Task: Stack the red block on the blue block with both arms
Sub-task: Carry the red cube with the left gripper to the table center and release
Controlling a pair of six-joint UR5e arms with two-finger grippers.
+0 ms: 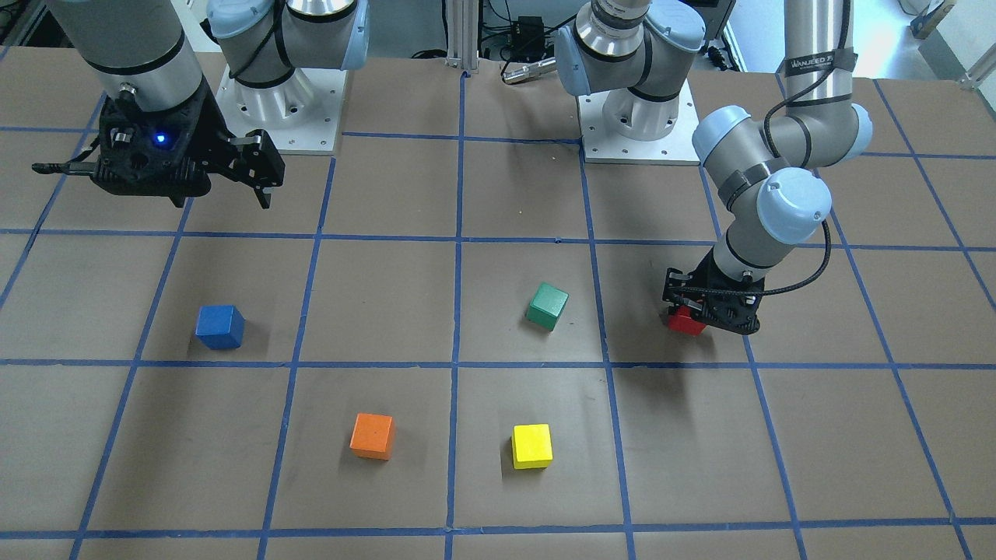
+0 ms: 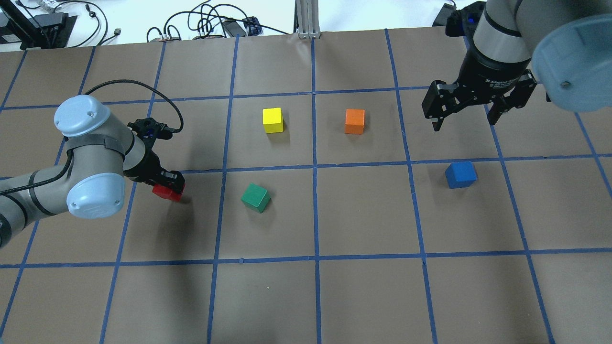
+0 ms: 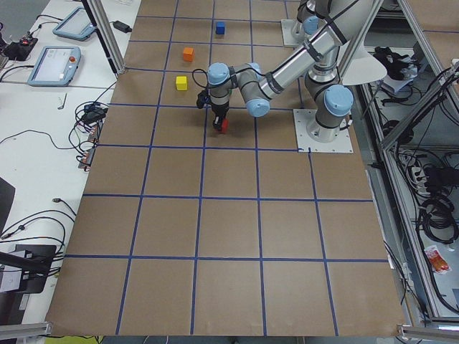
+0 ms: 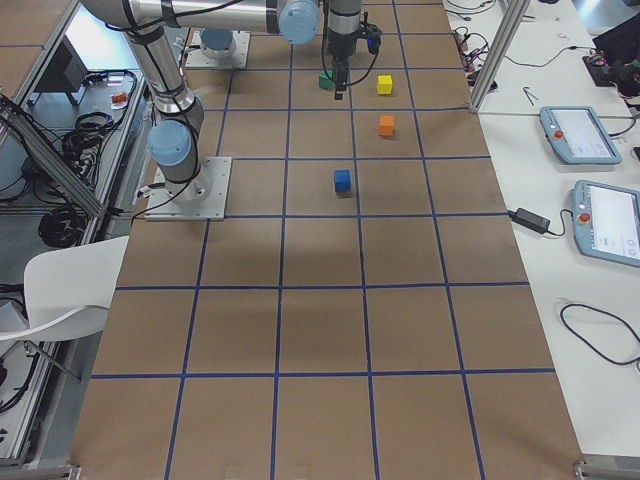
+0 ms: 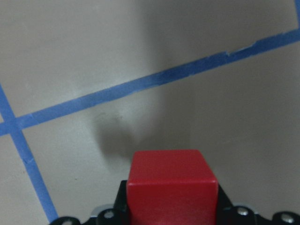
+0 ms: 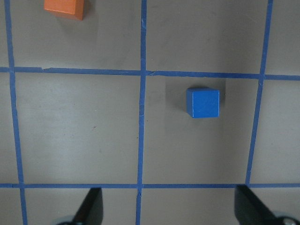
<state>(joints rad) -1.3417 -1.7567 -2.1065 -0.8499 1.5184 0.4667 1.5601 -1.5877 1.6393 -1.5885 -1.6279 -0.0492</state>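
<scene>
The red block sits between the fingers of my left gripper, which is shut on it at or just above the table. It also shows in the overhead view and fills the bottom of the left wrist view. The blue block lies alone on the table, far from the red one. My right gripper is open and empty, held high, just beyond the blue block. The right wrist view shows the blue block ahead of the open fingers.
A green block lies tilted to the grid, near the red block. A yellow block and an orange block lie farther out in the middle. Blue tape lines grid the brown table.
</scene>
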